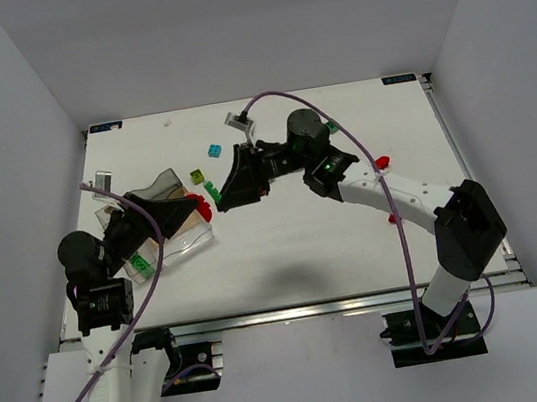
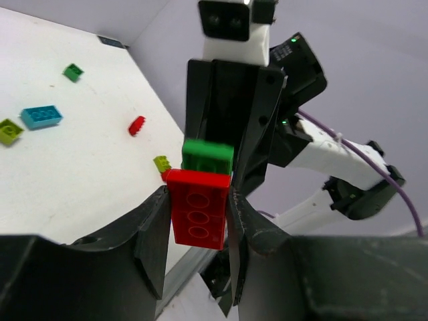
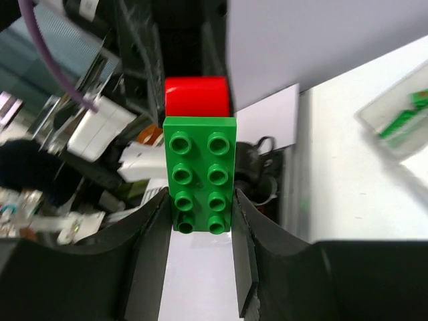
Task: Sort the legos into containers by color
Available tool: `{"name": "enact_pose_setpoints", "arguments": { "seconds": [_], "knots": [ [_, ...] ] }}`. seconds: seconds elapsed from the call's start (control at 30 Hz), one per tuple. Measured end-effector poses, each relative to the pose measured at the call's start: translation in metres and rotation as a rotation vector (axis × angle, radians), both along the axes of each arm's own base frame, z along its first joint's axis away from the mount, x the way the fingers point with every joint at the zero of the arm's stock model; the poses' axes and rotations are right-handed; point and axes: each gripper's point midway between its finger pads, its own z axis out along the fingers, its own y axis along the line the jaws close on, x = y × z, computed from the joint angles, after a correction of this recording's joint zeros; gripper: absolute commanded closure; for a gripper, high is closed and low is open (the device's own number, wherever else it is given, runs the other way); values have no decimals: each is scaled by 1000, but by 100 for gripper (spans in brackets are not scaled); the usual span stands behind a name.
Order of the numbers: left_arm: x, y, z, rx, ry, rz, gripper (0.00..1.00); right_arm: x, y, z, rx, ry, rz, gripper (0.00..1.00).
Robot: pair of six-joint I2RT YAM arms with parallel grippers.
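A red brick [image 1: 205,209] and a dark green brick [image 1: 212,190] are apart, held in the air one in each gripper. My left gripper [image 1: 198,208] is shut on the red brick [image 2: 198,208]. My right gripper [image 1: 219,196] is shut on the green brick [image 3: 200,175]; the red one [image 3: 197,97] shows beyond it. The clear tray [image 1: 173,184] lies under the left gripper, with green bricks [image 1: 139,263] in its near corner. Loose cyan [image 1: 214,151], lime [image 1: 198,177] and red [image 1: 382,160] bricks lie on the table.
Another red brick [image 1: 393,219] lies by the right arm and a green one [image 1: 332,127] behind its wrist. The left wrist view shows green [image 2: 73,71], cyan [image 2: 41,116], lime [image 2: 8,131] and red [image 2: 136,125] bricks. White walls enclose the table [image 1: 296,247].
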Motion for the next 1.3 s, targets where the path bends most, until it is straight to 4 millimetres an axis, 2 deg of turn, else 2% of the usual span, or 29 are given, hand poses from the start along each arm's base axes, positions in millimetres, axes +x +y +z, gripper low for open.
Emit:
{"name": "enact_pose_setpoints", "arguments": {
  "seconds": [0.07, 0.23, 0.37, 0.47, 0.57, 0.7, 0.77, 0.87, 1.0, 1.1, 1.3],
  "knots": [
    [3, 2, -8, 7, 23, 22, 100, 16, -4, -2, -2, -1, -48, 100],
    [18, 11, -42, 27, 111, 90, 100, 71, -26, -17, -46, -9, -213, 100],
    [44, 26, -73, 83, 217, 199, 100, 93, -34, -45, -141, -41, -305, 100],
    [68, 52, -96, 178, 331, 362, 100, 98, -34, -59, -211, -86, -345, 100],
    [86, 87, -109, 298, 417, 549, 100, 107, -34, -70, -280, -156, -386, 100],
    [97, 126, -124, 444, 493, 731, 100, 113, -33, -92, -362, -220, -404, 100],
    [104, 141, -139, 511, 543, 788, 100, 114, -33, -106, -402, -238, -401, 100],
    [110, 155, -167, 597, 625, 824, 100, 111, -33, -127, -460, -254, -380, 100],
    [117, 168, -193, 680, 692, 848, 100, 105, -31, -141, -500, -273, -348, 100],
    [122, 175, -206, 720, 719, 866, 100, 100, -28, -144, -507, -295, -324, 100],
    [135, 184, -218, 749, 728, 903, 98, 93, -18, -142, -501, -344, -283, 100]
  ]
}}
